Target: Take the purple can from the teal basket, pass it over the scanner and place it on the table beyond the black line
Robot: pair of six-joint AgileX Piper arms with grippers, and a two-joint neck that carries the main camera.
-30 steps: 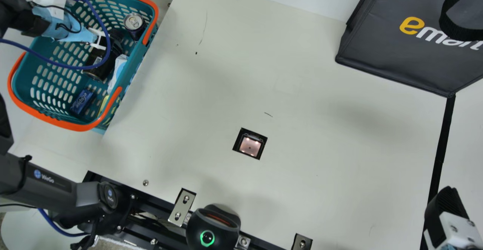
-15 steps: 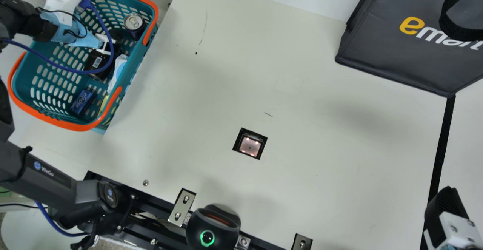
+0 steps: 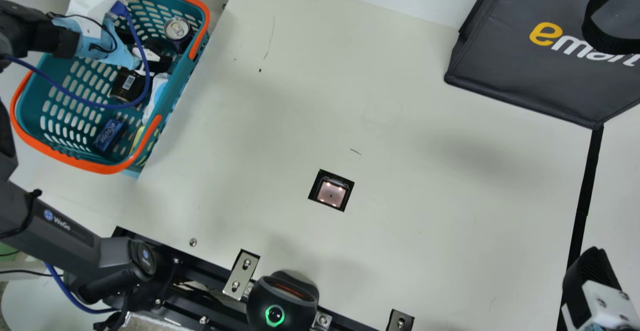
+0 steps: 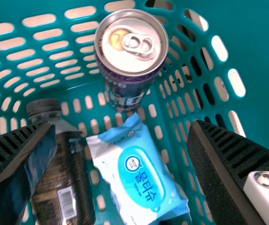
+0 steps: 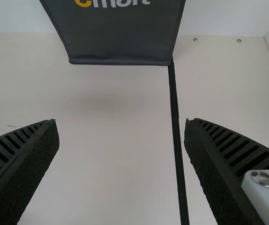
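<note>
Purple can (image 4: 130,61), one: upright, tab end up, inside the teal basket (image 3: 102,169), upper left of the main view's frame, near the basket's orange-handled side. Ungripped.

Left gripper (image 4: 123,125), yours for this pick: lowered into the basket, fingers spread wide, holding nothing.

Neighbours: dark-capped bottle (image 4: 62,168), close under one finger; wet-wipes packet (image 4: 139,176), its end just beside the can's foot; blue box (image 3: 109,135), apart from the can, lower in the frame.

Step in hand, as judged: the approach, ahead of the grasp. Your next move calls for bringing the open fingers over to the can, one each side, then going down and closing on its body. You would want to keep off bottle and packet, which could snag or tip it, then lift clear of the rim.

Onward stations: scanner (image 3: 331,193), lit window set in the surface (image 3: 425,221), centre of frame; black line (image 3: 584,196), right side, the can due beyond it.

Right gripper (image 5: 121,122): lower right of the main view, by the line, fingers apart, empty. Dark grey bag (image 3: 525,66): upper right.
</note>
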